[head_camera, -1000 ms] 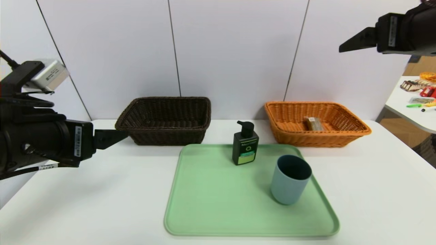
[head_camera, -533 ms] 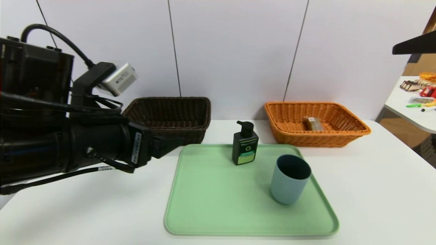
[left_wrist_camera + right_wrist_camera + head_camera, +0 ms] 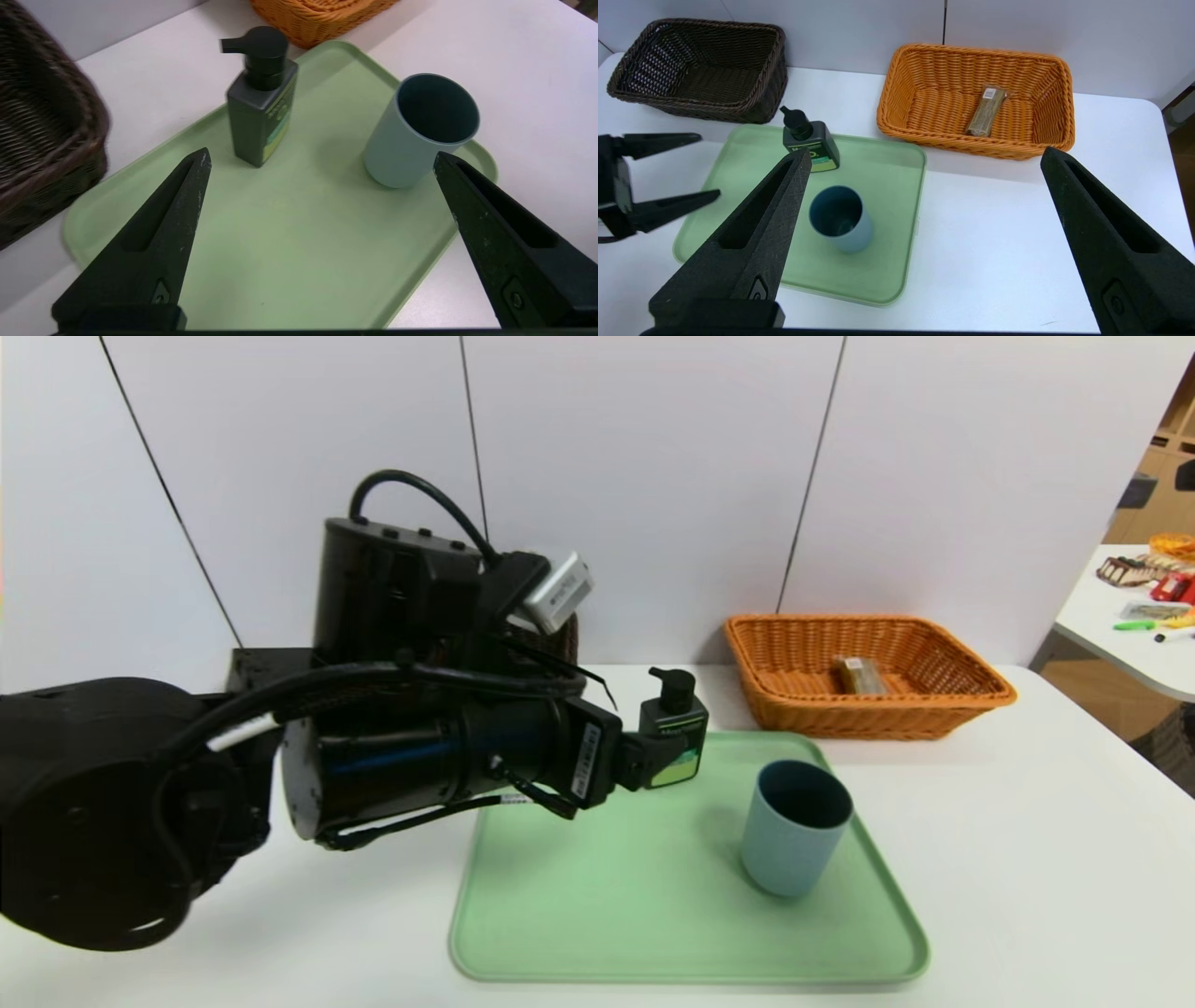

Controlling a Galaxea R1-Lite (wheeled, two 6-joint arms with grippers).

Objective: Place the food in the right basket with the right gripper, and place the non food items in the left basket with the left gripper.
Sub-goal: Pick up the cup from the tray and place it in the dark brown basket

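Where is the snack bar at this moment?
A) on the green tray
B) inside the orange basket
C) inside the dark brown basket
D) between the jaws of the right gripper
B: the snack bar lies on the floor of the orange basket, as the right wrist view shows.

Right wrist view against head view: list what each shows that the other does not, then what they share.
Only the right wrist view shows the whole dark basket, empty, and the right gripper open and high above the table. Only the head view shows the side table with clutter at far right. Both show the left gripper over the tray, the pump bottle and cup upright on the tray, and the snack bar in the orange basket.
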